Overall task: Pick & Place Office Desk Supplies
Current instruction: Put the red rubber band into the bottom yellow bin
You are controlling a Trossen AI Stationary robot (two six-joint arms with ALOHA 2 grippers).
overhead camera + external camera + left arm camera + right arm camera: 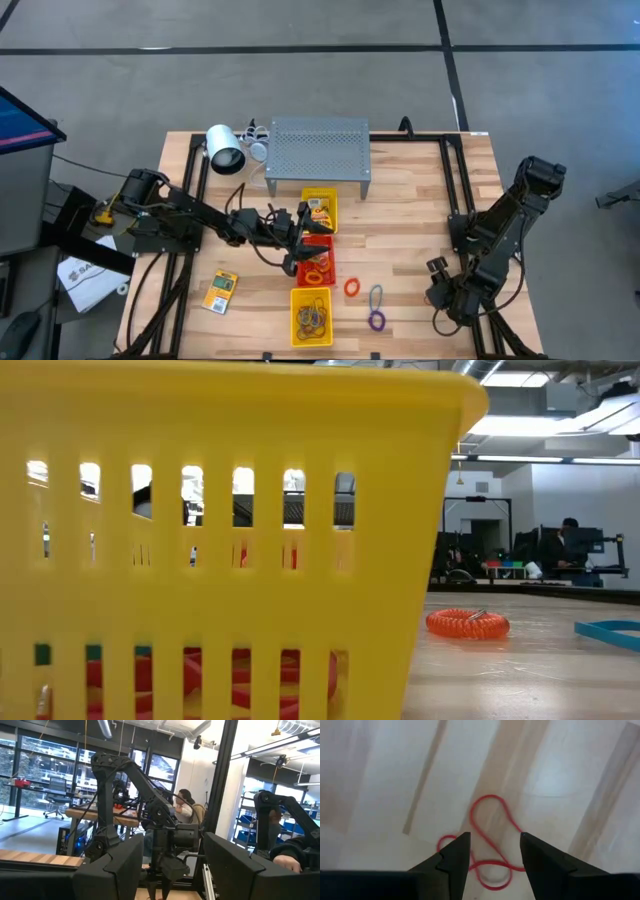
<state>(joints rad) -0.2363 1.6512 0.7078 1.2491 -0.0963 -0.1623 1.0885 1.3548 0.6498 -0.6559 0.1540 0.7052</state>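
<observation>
A thin red rubber band lies twisted on the wooden table. My right gripper points down over it, open, one finger on each side of the band; in the high view it is near the table's right front. My left gripper reaches level over the red tray at the table's middle and is open with nothing between its fingers. An orange coiled ring, a blue loop and a purple loop lie on the wood. A yellow card packet lies flat at the front left.
Three trays stand in a row: yellow, red, and yellow with bands in it; that near tray fills the low view. A grey perforated box and a white cylinder stand at the back. People sit beyond the table.
</observation>
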